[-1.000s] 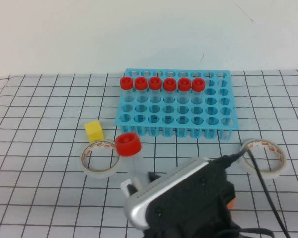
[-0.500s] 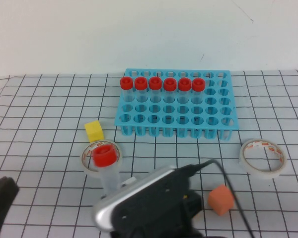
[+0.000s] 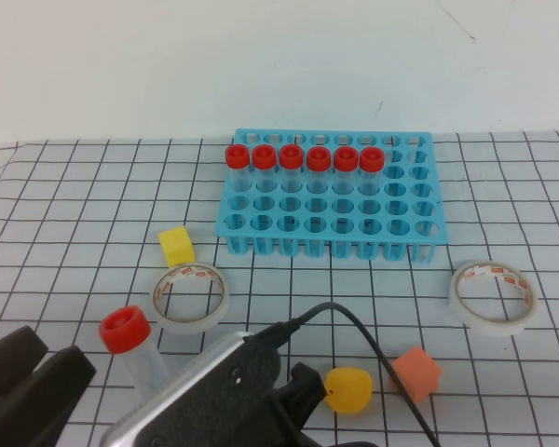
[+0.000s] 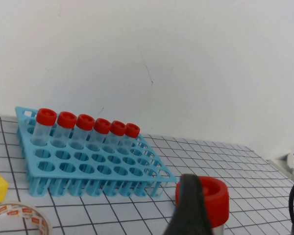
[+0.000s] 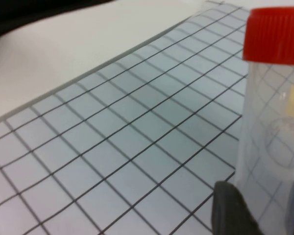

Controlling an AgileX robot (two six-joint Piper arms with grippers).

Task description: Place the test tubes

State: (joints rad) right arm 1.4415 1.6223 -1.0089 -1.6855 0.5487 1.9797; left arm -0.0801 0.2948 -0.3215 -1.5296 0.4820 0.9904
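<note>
You had a test tube point(image 3: 147, 368) of clear, smooth plastic with a glossy red plastic cap point(image 3: 125, 329). The rack point(image 3: 427, 168) was shiny blue plastic, the tape roll point(image 3: 188, 324) pale and glossy, and the tabletop point(image 3: 65, 214) looked matt, like printed paper.

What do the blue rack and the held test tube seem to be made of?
Blue rack: probably moulded plastic, even colour. Test tube: clear plastic or glass, grid shows through; red cap looks plastic. Right gripper holds it front left; open left gripper beside it.
</note>
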